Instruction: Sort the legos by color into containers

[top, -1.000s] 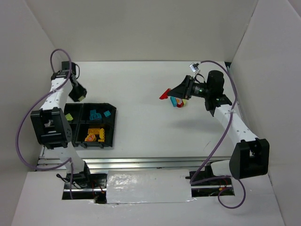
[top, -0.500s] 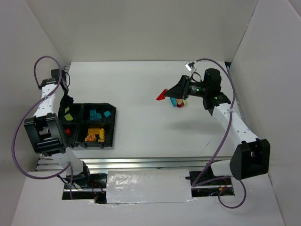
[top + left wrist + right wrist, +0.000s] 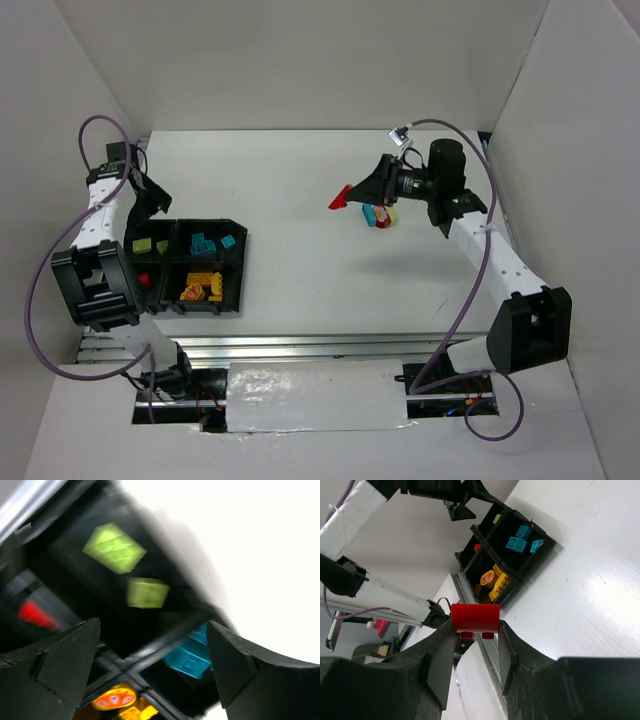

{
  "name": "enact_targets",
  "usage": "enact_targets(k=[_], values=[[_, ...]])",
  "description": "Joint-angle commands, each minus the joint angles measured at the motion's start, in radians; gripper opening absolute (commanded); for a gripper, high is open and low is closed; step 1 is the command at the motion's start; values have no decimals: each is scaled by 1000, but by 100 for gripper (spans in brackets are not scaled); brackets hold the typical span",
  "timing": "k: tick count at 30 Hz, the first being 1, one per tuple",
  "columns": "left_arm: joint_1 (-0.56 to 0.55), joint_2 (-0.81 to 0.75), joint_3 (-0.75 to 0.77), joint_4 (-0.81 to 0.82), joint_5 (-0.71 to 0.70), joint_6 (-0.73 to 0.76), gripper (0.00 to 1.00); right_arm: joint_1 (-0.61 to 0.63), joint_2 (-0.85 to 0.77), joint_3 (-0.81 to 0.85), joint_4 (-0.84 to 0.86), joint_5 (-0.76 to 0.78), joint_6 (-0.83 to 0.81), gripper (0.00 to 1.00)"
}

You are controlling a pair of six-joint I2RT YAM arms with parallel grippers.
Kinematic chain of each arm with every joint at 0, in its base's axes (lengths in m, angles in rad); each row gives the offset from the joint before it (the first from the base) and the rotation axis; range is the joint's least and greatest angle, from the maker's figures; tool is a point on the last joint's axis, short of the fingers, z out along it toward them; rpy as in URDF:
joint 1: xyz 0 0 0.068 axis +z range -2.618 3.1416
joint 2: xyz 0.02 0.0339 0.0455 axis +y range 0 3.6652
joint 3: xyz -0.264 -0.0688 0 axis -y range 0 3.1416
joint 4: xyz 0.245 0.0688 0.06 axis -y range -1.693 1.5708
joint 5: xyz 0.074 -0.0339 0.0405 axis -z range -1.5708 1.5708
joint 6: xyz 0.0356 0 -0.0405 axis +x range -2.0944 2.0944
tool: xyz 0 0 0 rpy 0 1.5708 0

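Note:
The black tray (image 3: 242, 264) of four containers lies at the left. Its far-left container holds two lime green legos (image 3: 152, 245) (image 3: 114, 555), the far-right one cyan legos (image 3: 201, 243) (image 3: 189, 660), the near-left one a red lego (image 3: 144, 278) (image 3: 37, 615), the near-right one orange-yellow legos (image 3: 199, 289) (image 3: 114, 699). My left gripper (image 3: 153, 203) (image 3: 152, 625) hangs open and empty just above the tray's far-left part. My right gripper (image 3: 347, 196) (image 3: 476, 630) is in the air over the table's middle right, shut on a red lego (image 3: 339, 199) (image 3: 475, 618).
A small cluster of loose legos (image 3: 378, 215), red, cyan and yellow, lies on the white table under the right wrist. White walls enclose the table on three sides. The arms' bases and a metal rail (image 3: 300, 347) run along the near edge.
My left gripper has opened, and a second lime green lego now lies in the far-left container. My right gripper has carried the red lego a little leftward.

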Motion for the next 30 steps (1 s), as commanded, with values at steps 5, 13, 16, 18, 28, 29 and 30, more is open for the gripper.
enact_targets(k=[5, 13, 16, 18, 28, 29, 30], values=[[-194, -116, 17, 486, 1004, 300, 99, -41, 61, 97, 165, -49, 269, 0], [-516, -15, 101, 689, 1393, 225, 100, -23, 86, 93, 378, -171, 374, 0], [-575, 4, 90, 862, 1439, 93, 100, -3, 78, 84, 421, -208, 365, 0], [-599, 19, 84, 1003, 1473, 22, 99, 2, 69, 93, 366, -200, 319, 0], [-627, 82, 12, 1626, 1576, -479, 93, -3, 44, 82, 260, -179, 207, 0], [-633, 91, 9, 1660, 1591, -502, 92, -3, 44, 82, 259, -174, 205, 0], [-644, 93, 8, 1700, 1597, -527, 92, -4, 46, 81, 262, -170, 207, 0]])
